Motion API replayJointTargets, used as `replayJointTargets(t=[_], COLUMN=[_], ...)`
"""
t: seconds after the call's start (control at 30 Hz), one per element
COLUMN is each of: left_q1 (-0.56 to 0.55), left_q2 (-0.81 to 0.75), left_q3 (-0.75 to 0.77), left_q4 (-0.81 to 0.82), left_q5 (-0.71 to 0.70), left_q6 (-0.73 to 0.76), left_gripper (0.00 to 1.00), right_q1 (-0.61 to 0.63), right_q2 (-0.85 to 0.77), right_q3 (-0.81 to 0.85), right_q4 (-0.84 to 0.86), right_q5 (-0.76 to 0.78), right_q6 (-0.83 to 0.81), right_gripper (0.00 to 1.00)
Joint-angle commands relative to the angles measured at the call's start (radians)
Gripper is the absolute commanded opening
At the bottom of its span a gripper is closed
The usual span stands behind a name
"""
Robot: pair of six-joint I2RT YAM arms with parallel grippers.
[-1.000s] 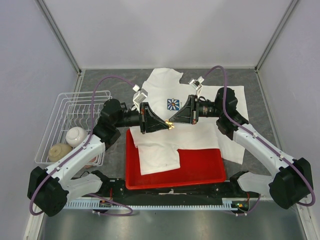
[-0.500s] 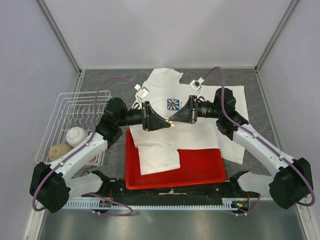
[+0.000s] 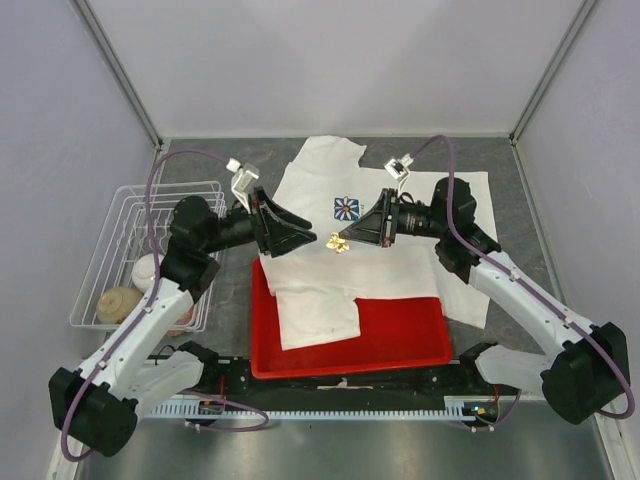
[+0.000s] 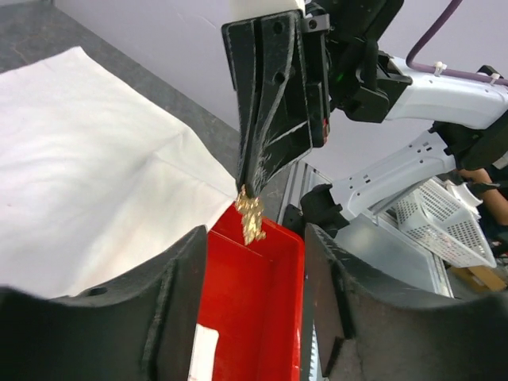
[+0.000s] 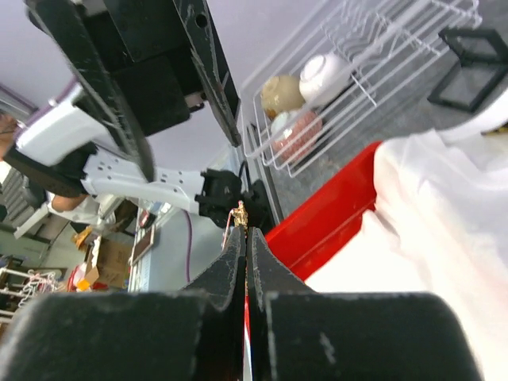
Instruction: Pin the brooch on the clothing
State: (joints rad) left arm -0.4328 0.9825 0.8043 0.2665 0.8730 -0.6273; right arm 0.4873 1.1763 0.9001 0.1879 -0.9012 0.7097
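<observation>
I read the task as partway done: the brooch is off the table and in the right gripper, but nothing is pinned yet. The right claw is clenched on the brooch's top end, so the ornament hangs free from the very tips. It is in the air over the T-shirt, just to the near-left of the blue daisy print, and as far as I can judge it does not touch the fabric. The left gripper faces it from just beside, released, its jaws spread with nothing between them. In its wrist view I look straight through the gap at the brooch. What remains is the real work: bringing the pin to the cloth, pushing it through and closing it. The shirt lies flat across the middle of the table, its collar toward the left and a sleeve draped over the red tray at the near edge. The brooch itself is tiny and gold-yellow, with a lumpy, flower-like outline far narrower than the fingers holding it. I cannot tell whether its clasp is open; it is too small to make out.
</observation>
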Motion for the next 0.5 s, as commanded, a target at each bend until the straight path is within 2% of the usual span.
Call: replayJointTargets(t=[0.0,0.1,0.17,0.3,0.37,0.47], left_q1=[0.029,0.029,0.029,0.009,-0.027,-0.087], left_q2=[-0.045,-0.027,-0.007,0.022,0.027,0.033], left_q3=[-0.013,-0.001,0.012,0.024,0.016,-0.011], left_q4=[-0.027,-0.001,0.002,0.066,0.089,0.117], left_q5=[0.029,0.084,0.087,0.107,0.098,0.069], left_q6=[0.127,0.162,0.170,0.111,0.081,0.069], left_gripper=[0.52,0.46,0.46,0.56,0.57,0.57], right_q1=[-0.003,-0.003,-0.003,0.005,0.010,0.020], right_q2=[-0.046,-0.046,-0.047,-0.061,-0.067,-0.066], right_q3=[-0.013,-0.044,-0.061,-0.098,-0.130,-0.132], right_q4=[0.237,0.347,0.401,0.472,0.536,0.539], right_q5=[0.047,0.065,0.071,0.113,0.155,0.189], right_q6=[0.132,0.227,0.272,0.324,0.356,0.356], right_gripper=[0.00,0.00,0.00,0.00,0.00,0.00])
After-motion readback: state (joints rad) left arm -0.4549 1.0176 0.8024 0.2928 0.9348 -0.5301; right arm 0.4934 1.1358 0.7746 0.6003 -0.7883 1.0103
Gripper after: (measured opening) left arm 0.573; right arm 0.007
